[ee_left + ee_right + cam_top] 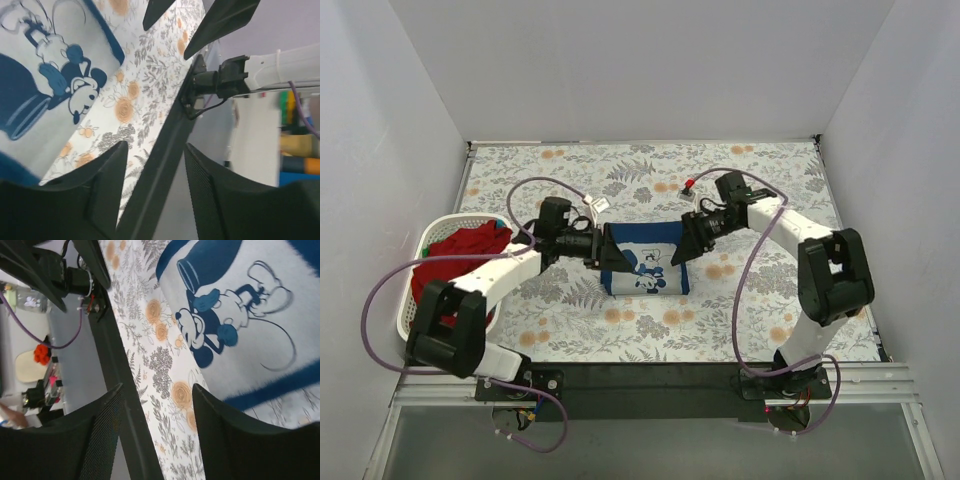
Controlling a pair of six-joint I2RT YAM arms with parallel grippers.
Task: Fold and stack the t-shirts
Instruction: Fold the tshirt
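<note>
Shirts: three | navy t-shirt (pixel 642 262) folded mid-worktop (pixel 750 320), white cartoon print up | red t-shirt (pixel 460 250) and a sliver of teal t-shirt (pixel 498 221) heaped in one white basket (pixel 455 217), far left | claws: two, left claw (pixel 615 255) and right claw (pixel 680 250) at the navy shirt's left and right edges, both spread, pinching nothing.

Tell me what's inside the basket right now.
A heaped red shirt fills the basket, with a sliver of teal cloth at its far rim. Anything beneath the red is covered, and the left arm hides the basket's near right side.
</note>
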